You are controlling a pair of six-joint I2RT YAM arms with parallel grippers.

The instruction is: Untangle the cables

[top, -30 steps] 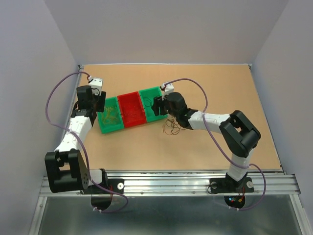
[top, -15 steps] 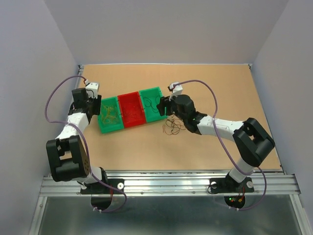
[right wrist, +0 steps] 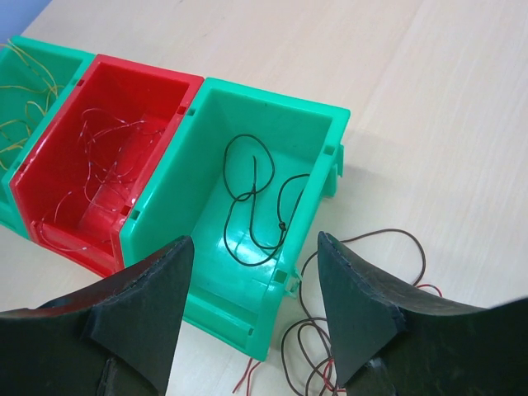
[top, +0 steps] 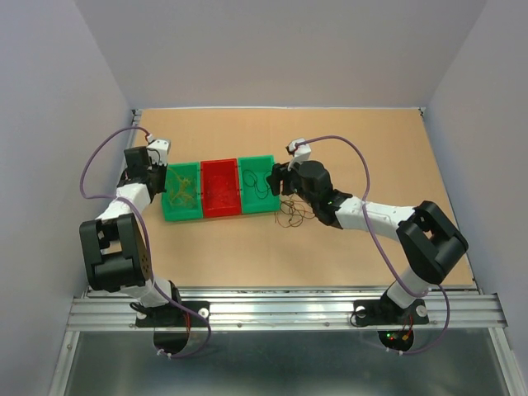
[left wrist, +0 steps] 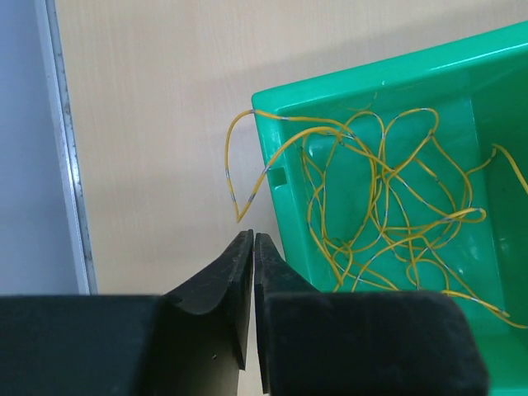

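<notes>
Bin row (top: 219, 162) swung level since a second back. Left hand (left wrist: 252, 239) clenched, nothing seen between fingers, tips just below strand (left wrist: 228, 161) looping over left bin (left wrist: 371, 74) rim. Yellow cables (left wrist: 388, 206) lay in that bin, thin red ones (right wrist: 99, 157) in red bin (right wrist: 148, 70), dark one (right wrist: 254, 200) in right bin (right wrist: 280, 92). Brown tangle (top: 290, 213) sat on surface (right wrist: 429, 99) beside it. Right hand (right wrist: 254, 242) hung spread wide above, grasping nothing.

No text, label, brand, number or sign can be read anywhere.
</notes>
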